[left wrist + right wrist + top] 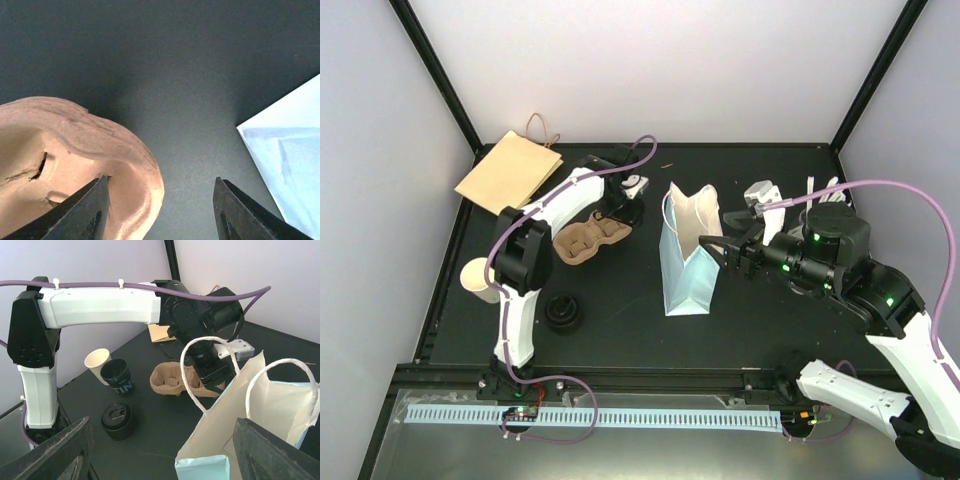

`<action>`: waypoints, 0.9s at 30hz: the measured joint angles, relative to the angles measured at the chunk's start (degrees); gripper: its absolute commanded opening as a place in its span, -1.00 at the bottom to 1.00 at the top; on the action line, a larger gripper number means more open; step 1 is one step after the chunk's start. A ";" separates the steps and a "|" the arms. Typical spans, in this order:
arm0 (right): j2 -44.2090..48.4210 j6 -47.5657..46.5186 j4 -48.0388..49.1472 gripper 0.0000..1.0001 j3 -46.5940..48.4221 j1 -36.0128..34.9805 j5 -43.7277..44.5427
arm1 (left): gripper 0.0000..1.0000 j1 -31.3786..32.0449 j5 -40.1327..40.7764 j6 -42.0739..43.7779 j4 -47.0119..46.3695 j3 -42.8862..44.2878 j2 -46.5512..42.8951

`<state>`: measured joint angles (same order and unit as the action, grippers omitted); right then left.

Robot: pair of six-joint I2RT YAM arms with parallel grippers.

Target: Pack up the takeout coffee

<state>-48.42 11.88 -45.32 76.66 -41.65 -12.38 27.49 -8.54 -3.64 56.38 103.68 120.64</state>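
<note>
The takeout coffee is out of view in every frame. A pale blue paper bag with white handles stands open in the middle of the table. My right gripper is open at its right side, and the bag's near top corner lies between the fingers. A brown pulp cup carrier lies left of the bag. My left gripper hangs open over its right end. One finger is inside the carrier's cell, the other over bare table, so the rim sits between the jaws without being pinched.
A flat brown paper bag lies at the back left. A lidless white cup and a black cup stand by the left edge. A stack of black lids sits near the left arm's base. Small white items lie at the back right.
</note>
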 measured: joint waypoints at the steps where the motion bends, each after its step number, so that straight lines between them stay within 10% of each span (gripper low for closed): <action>1: 0.00 0.00 -0.02 0.57 -0.04 0.00 0.07 | 0.12 0.11 0.00 -0.04 0.20 0.33 0.20; 27: -0.26 -0.02 -0.07 0.58 -0.70 0.00 1.33 | -0.67 0.90 5.44 -4.07 3.76 2.25 3.06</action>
<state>-48.69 11.86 -45.39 75.96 -41.65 -11.05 28.38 -3.09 -7.70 60.14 105.93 123.70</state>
